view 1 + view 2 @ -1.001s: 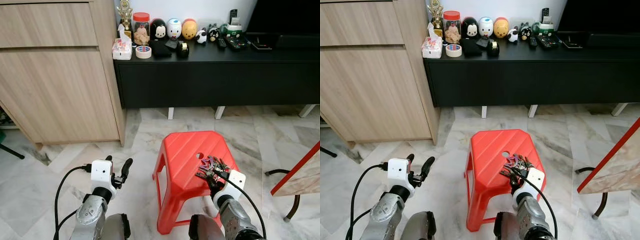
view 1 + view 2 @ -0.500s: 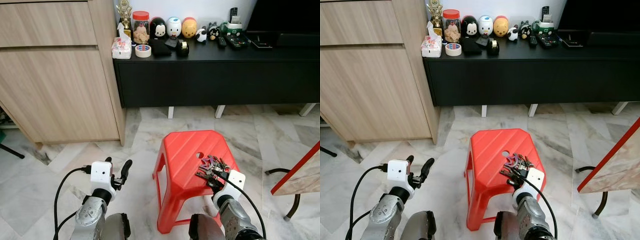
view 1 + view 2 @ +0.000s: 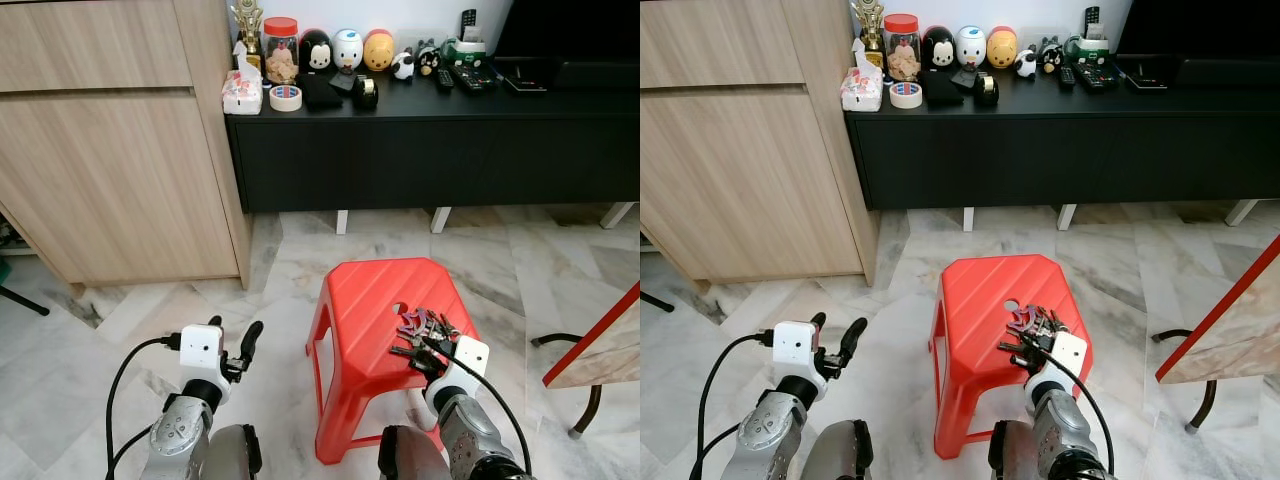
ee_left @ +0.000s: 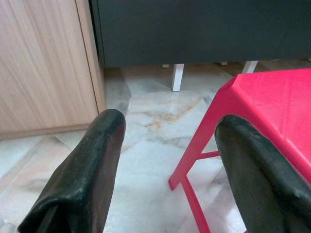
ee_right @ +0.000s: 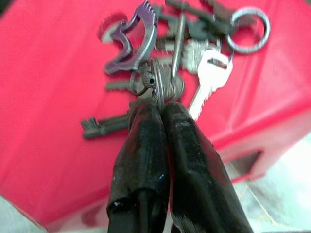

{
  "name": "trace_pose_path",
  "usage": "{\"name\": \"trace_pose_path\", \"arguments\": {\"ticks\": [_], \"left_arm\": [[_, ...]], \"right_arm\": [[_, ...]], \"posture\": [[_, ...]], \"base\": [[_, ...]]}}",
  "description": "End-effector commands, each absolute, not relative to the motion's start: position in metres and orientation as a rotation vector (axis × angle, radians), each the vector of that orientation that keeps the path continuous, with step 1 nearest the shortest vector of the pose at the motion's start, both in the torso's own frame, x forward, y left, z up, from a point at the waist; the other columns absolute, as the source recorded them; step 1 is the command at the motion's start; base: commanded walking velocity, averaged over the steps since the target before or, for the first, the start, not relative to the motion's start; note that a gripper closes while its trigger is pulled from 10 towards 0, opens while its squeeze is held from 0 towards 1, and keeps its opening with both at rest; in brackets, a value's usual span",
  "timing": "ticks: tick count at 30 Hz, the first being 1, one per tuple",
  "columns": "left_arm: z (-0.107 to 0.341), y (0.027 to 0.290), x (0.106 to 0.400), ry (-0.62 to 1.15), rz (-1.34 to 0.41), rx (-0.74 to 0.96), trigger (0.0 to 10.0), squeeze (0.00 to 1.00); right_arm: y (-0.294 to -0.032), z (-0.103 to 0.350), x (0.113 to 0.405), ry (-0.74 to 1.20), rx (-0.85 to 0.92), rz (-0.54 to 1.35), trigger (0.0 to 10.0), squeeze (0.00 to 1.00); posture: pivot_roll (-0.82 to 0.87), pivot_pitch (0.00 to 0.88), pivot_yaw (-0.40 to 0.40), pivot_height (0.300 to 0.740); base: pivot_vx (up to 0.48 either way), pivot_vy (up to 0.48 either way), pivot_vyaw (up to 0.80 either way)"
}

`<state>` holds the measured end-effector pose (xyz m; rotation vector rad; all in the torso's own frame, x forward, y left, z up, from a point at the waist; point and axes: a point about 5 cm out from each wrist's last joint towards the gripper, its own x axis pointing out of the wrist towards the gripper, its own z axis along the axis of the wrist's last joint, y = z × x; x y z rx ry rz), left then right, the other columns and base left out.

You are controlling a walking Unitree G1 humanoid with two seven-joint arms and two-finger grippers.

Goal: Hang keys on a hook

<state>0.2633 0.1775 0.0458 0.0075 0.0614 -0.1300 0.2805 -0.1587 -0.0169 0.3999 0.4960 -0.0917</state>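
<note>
A bunch of keys (image 3: 420, 330) with a purple carabiner (image 5: 131, 36) lies on the right part of a red plastic stool (image 3: 375, 300). My right gripper (image 5: 160, 104) is shut on the key ring (image 5: 156, 82), its two black fingers (image 5: 141, 145) pressed together around the ring. The right gripper (image 3: 428, 355) sits low at the stool's near right side. My left gripper (image 3: 240, 345) hangs open to the left of the stool, above the marble floor, with nothing between its fingers (image 4: 82, 179).
A black TV console (image 3: 430, 140) with toys, tape and remotes stands at the back. A wooden cabinet (image 3: 110, 150) fills the left. A red-edged table corner (image 3: 600, 345) and a black chair base (image 3: 570, 345) stand at the right. Marble floor (image 3: 280, 260) surrounds the stool.
The camera has shifted slightly. My right gripper has stayed shut on the key ring, and the bunch has shifted a little on the stool. The left arm has stayed put.
</note>
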Motion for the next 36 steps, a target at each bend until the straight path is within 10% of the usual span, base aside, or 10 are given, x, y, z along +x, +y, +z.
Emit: {"name": "trace_pose_path", "arguments": {"ticks": [1, 6, 7, 8, 22, 36], "left_arm": [[0.046, 0.178, 0.263, 0.068, -0.136, 0.029, 10.0, 0.0], [0.045, 0.176, 0.266, 0.065, -0.126, 0.021, 10.0, 0.0], [0.045, 0.175, 0.266, 0.064, -0.125, 0.018, 10.0, 0.0], [0.045, 0.174, 0.266, 0.065, -0.124, 0.014, 10.0, 0.0], [0.042, 0.169, 0.267, 0.066, -0.116, -0.004, 10.0, 0.0], [0.04, 0.171, 0.267, 0.065, -0.109, -0.009, 10.0, 0.0]], "right_arm": [[-0.159, -0.008, 0.289, 0.433, 0.415, -0.083, 0.0, 0.0], [-0.163, 0.007, 0.293, 0.282, 0.324, -0.045, 0.0, 0.0], [-0.164, 0.008, 0.292, 0.266, 0.322, -0.047, 3.5, 0.0], [-0.167, 0.011, 0.29, 0.221, 0.295, -0.049, 10.0, 0.0], [-0.169, 0.042, 0.277, -0.012, 0.174, -0.062, 10.0, 0.0], [-0.171, 0.047, 0.28, 0.009, 0.176, -0.069, 10.0, 0.0]], "posture": [[0.06, 0.061, -0.062, 0.589], [0.06, 0.043, -0.08, 0.589], [0.05, 0.042, -0.084, 0.589], [0.05, 0.04, -0.087, 0.589], [0.02, 0.019, -0.107, 0.589], [0.03, 0.0, -0.105, 0.679]], "base": [[0.0, 0.0, 0.0], [0.0, 0.0, 0.0], [0.0, 0.0, 0.0], [0.0, 0.0, 0.0], [0.0, 0.0, 0.0], [0.0, 0.0, 0.0]]}}
